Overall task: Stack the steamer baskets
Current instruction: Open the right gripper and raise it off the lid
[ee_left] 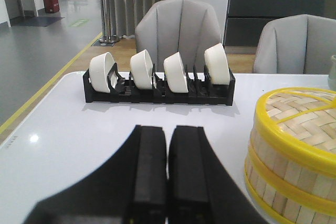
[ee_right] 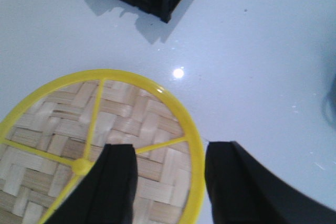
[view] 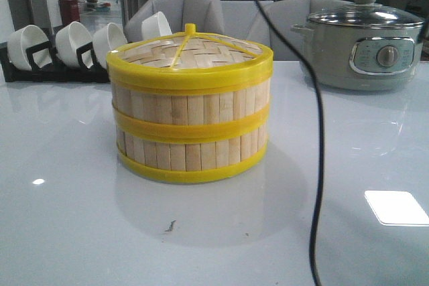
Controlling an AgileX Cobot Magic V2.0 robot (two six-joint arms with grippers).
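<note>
Steamer baskets (view: 191, 128), centre of the front view: pale tan vertical slats, bright yellow bands at base, middle and top.

Lid (view: 190, 51) on top: herringbone weave in light straw, yellow rim, yellow spokes meeting at a yellow knob.

Table (view: 60, 232): glossy pale grey-white, bright glare patches.

Upper left, bowls (view: 74, 43): plain white, in a black rack (view: 40, 65).

Upper right, pot (view: 365, 48): grey-green body, clear lid.

Cable (view: 319, 132) down right of centre: black.

Left gripper (ee_left: 167, 169) fingers and right gripper (ee_right: 169, 182) fingers: matte black.

Chairs (ee_left: 181, 30): light grey.
</note>
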